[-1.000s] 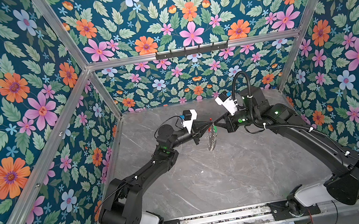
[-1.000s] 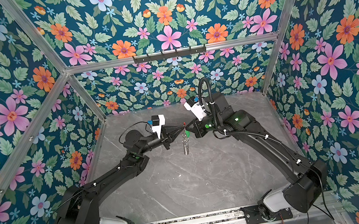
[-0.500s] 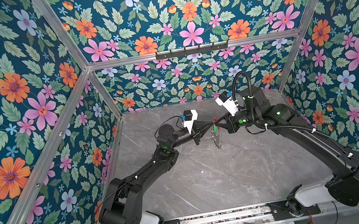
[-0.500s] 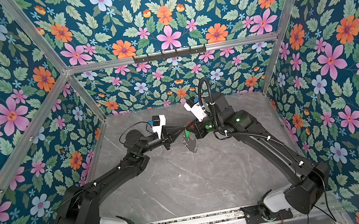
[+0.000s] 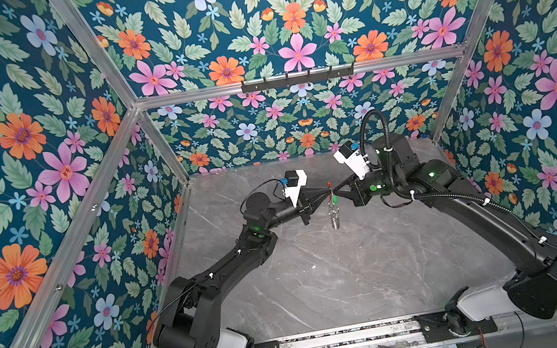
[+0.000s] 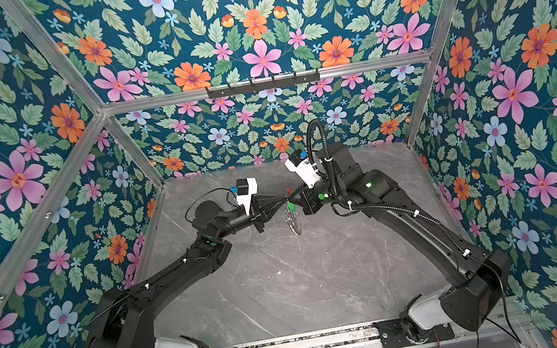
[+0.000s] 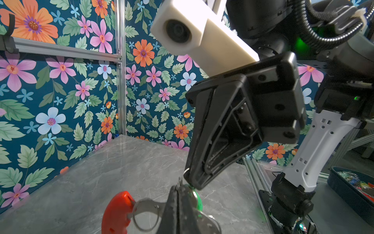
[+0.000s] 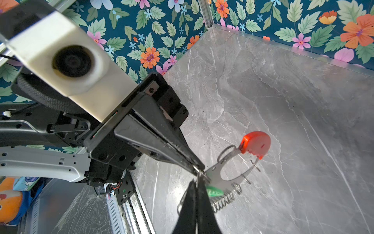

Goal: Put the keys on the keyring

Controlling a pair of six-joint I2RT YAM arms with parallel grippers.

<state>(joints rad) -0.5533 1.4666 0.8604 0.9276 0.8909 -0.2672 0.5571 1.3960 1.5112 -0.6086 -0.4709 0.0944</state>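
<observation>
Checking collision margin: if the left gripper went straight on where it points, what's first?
Likely the right gripper, shut on the green tag: its tip sits almost against the left gripper, which is shut on the keyring. Both top views show no free gap.

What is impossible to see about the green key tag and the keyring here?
- Right wrist view: metal loop of the green key tag hidden behind the right gripper.
- Both top views: too small to tell whether tag sits on keyring.
- Left wrist view: left gripper covers the hoop; bottom edge cuts it.
</observation>
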